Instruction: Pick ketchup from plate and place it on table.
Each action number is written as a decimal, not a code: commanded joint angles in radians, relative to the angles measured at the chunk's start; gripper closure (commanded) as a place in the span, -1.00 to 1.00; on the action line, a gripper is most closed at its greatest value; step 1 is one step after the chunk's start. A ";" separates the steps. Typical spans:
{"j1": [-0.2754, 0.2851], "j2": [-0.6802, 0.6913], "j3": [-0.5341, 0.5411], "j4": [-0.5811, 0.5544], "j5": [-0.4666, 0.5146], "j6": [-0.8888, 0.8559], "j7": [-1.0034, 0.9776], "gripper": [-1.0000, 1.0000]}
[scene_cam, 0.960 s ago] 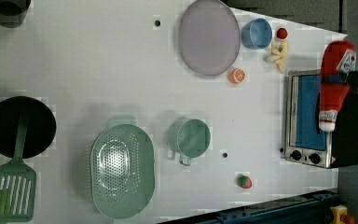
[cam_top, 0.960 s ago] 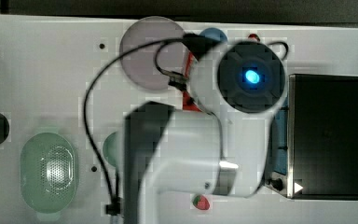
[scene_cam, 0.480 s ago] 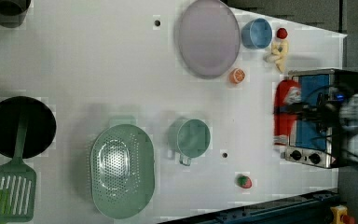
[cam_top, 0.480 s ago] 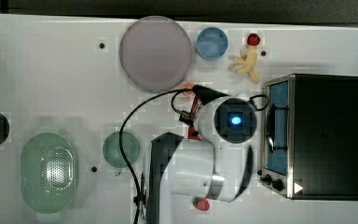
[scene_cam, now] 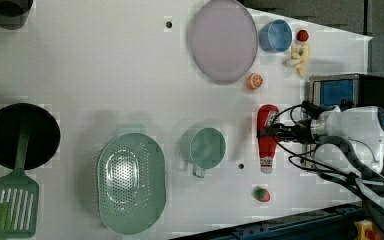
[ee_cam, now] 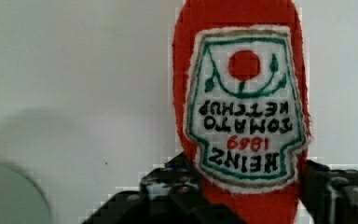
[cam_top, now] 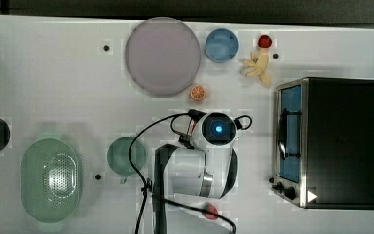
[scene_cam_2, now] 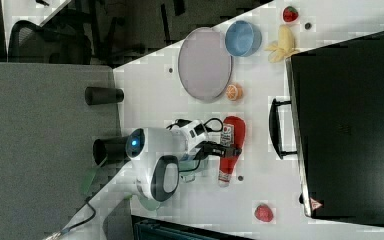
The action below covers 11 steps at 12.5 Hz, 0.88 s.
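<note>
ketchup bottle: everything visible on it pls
The ketchup is a slim red bottle, soft and stitched-looking in the wrist view, with a white, green-edged Heinz Tomato Ketchup label and a whitish cap end. It lies lengthwise over the white table, off the plate, between the green cup and the oven. The end effector grips its sides.

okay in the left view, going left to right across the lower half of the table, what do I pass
Green spatula → green perforated basket → teal mug → ketchup, with the pincer on it.
</note>
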 commanded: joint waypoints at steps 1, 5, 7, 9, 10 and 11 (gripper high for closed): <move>0.010 0.008 0.007 0.026 0.007 0.080 -0.014 -0.66; 0.011 -0.105 0.008 0.057 0.013 0.005 0.037 -1.00; 0.013 -0.213 0.013 0.117 0.013 -0.120 0.152 -1.00; 0.013 -0.315 0.019 0.205 0.013 -0.289 0.279 -1.00; 0.014 -0.354 0.021 0.255 0.013 -0.391 0.349 -1.00; 0.015 -0.385 0.023 0.304 0.012 -0.496 0.418 -1.00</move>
